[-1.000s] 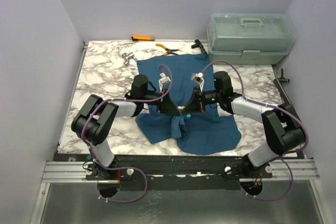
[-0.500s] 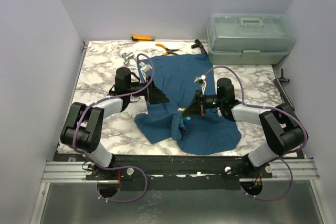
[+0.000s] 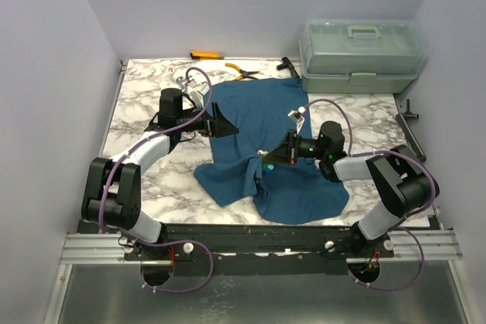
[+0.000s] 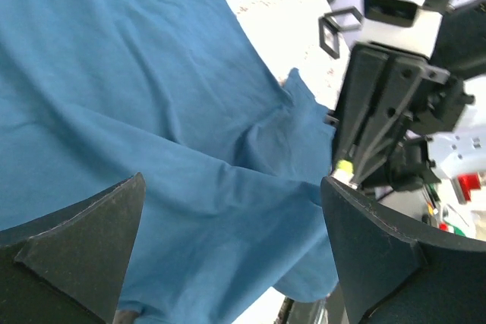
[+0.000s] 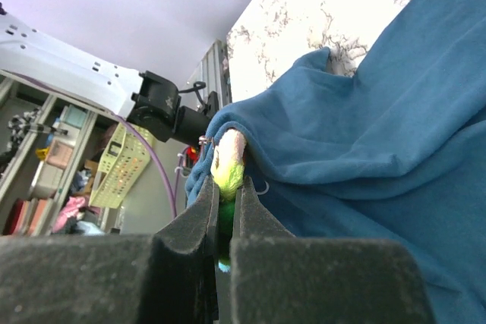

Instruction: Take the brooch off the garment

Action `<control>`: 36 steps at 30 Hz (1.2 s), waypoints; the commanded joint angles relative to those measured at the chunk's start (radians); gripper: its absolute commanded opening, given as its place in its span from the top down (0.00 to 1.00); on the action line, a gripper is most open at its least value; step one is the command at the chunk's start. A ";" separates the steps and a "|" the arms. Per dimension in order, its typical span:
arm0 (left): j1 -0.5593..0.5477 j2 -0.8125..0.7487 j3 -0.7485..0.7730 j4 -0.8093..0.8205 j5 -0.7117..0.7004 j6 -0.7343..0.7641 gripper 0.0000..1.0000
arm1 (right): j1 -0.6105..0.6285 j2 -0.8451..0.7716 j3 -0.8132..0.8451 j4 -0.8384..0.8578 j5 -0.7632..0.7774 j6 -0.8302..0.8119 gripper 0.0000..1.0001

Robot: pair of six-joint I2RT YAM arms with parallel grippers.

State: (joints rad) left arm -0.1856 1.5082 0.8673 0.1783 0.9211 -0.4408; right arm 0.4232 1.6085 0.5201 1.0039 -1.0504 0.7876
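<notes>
A dark teal T-shirt, the garment [image 3: 262, 104], lies spread on a white marble-patterned table [image 3: 144, 180], seen from above. Near the garment's lower middle, a ridge of cloth is drawn up into a peak. At that peak the right gripper [image 3: 267, 159] has its two black fingers [image 5: 194, 221] pressed together on the brooch [image 5: 228, 163], a tiny cluster of bright beads.

In the right wrist view, a yellow-green bead and a pale pink one stick out just past the fingertips. Green and blue beads sit deeper in the narrow slot between the two fingers. The brooch touches the raised fold of the garment, which curls over and against it. A thin wire loop shows just beside the beads, against the cloth. Whether the pin passes through the cloth cannot be told.

The left gripper [image 3: 222, 121] hovers over the garment's upper left part, near its left edge and well apart from the brooch. Its fingers are spread wide and hold nothing. In the left wrist view, only smooth blue cloth lies below the gap between them, and the right gripper appears beyond with a yellow bead at its tip.

Past the garment's top edge lie orange-handled pliers [image 3: 244, 73]. Off its upper right corner stands a clear plastic toolbox [image 3: 361, 55].
</notes>
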 commanded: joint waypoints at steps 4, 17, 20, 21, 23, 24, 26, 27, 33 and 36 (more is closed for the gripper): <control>-0.115 -0.002 -0.013 -0.018 0.128 0.014 0.06 | -0.005 0.096 -0.023 0.320 0.022 0.204 0.99; -0.230 0.050 0.001 -0.017 0.148 0.024 0.48 | -0.005 0.135 -0.029 0.359 0.051 0.248 0.99; -0.233 0.055 -0.001 -0.017 0.157 0.018 0.50 | -0.007 0.135 -0.032 0.348 0.064 0.245 0.99; -0.235 0.054 -0.001 -0.015 0.161 0.014 0.50 | -0.006 0.134 -0.034 0.341 0.067 0.243 0.99; -0.235 0.051 -0.001 -0.010 0.164 0.003 0.50 | -0.007 0.136 -0.035 0.340 0.076 0.243 0.99; -0.235 0.051 -0.001 -0.006 0.163 -0.004 0.50 | -0.006 0.135 -0.036 0.338 0.079 0.245 0.99; -0.237 0.051 0.001 0.003 0.159 -0.023 0.50 | -0.008 0.135 -0.038 0.337 0.088 0.246 0.99; -0.237 0.052 0.003 0.004 0.149 -0.034 0.49 | -0.008 0.134 -0.040 0.335 0.095 0.247 0.99; -0.245 0.058 0.021 0.006 0.114 -0.090 0.48 | -0.008 0.130 -0.050 0.331 0.116 0.250 0.99; -0.258 0.067 0.030 0.006 0.103 -0.098 0.51 | -0.008 0.136 -0.048 0.352 0.117 0.264 0.99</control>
State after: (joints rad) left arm -0.4252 1.5581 0.8692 0.1703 1.0462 -0.5068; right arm 0.4232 1.7340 0.4812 1.3155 -0.9684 1.0351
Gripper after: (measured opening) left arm 0.502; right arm 0.038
